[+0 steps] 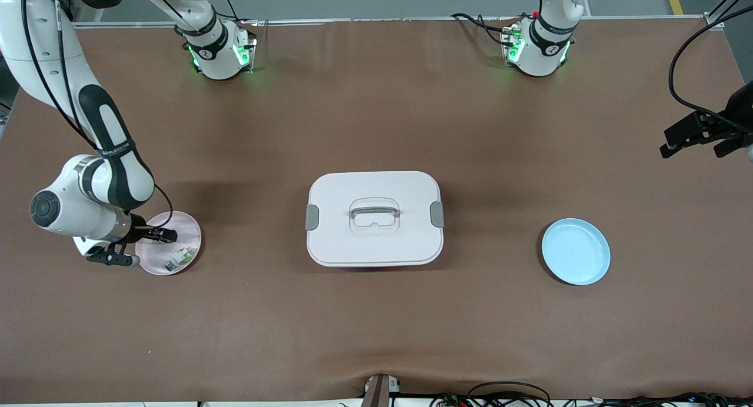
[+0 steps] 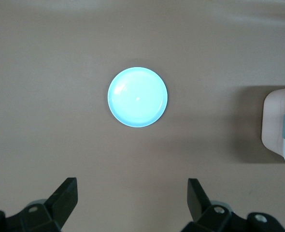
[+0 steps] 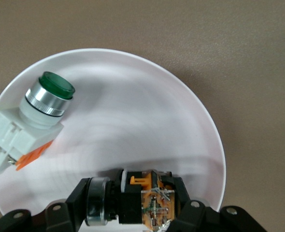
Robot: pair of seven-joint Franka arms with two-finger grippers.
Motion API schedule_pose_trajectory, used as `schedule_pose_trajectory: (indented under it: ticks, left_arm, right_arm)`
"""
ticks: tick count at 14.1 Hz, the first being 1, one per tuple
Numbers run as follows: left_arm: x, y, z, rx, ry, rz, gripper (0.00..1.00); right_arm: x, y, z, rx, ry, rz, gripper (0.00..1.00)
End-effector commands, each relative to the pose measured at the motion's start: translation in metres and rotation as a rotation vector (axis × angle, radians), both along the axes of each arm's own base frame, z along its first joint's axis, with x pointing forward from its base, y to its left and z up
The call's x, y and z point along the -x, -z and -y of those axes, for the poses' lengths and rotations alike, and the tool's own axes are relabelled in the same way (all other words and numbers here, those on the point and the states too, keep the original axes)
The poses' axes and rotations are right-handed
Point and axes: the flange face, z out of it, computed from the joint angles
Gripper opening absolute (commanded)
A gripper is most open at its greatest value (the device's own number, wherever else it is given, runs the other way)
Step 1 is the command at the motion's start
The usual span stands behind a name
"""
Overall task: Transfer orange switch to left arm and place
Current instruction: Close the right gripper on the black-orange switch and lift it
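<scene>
I see a brown mat (image 1: 376, 336) covering the whole table, rippled at its 6 o'clock edge, with grey floor past the arm bases at 12 o'clock and loose cables along the near edge. The box (image 1: 375, 219) sits mid-table, lid on, grey latches at both ends. At the right arm's end is the pink plate (image 1: 182, 224); my right gripper (image 1: 166, 236) is down on it, fingers pinched on the switch (image 3: 133, 195), which lies sideways between the pads, just clear of the green switch (image 3: 34, 121) on the same plate. I think the cap faces one pad, though the wrist view crops it. The left gripper (image 1: 700, 137) waits at 3 o'clock over bare mat, fingers spread wide, empty. The blue plate (image 1: 576, 251) lies toward the left arm's end, nearer the camera than that gripper's spot.
</scene>
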Motion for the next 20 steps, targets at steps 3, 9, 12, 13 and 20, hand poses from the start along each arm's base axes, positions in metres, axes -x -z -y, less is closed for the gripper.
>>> schedule_pose_trajectory:
  ticks: [3, 9, 12, 13, 20]
  left_arm:
    - [0.003, -0.005, -0.003, -0.003, -0.006, -0.002, 1.0]
    - [0.003, -0.005, -0.003, -0.004, -0.005, -0.002, 1.0]
    - [0.003, -0.005, -0.003, -0.004, -0.005, -0.002, 1.0]
    - [0.003, -0.005, -0.002, -0.004, -0.003, -0.002, 1.0]
    - [0.003, -0.005, -0.002, -0.004, 0.0, -0.002, 1.0]
  right_arm:
    - [-0.001, 0.006, 0.002, -0.024, 0.003, -0.009, 0.0]
    - [-0.001, -0.005, -0.004, -0.158, 0.131, -0.09, 0.0]
    - [-0.01, -0.028, -0.008, -0.183, 0.196, -0.179, 0.0]
    - [-0.013, -0.038, -0.012, -0.186, 0.233, -0.218, 0.0]
    - [-0.039, -0.136, -0.082, -0.181, 0.523, -0.467, 0.0]
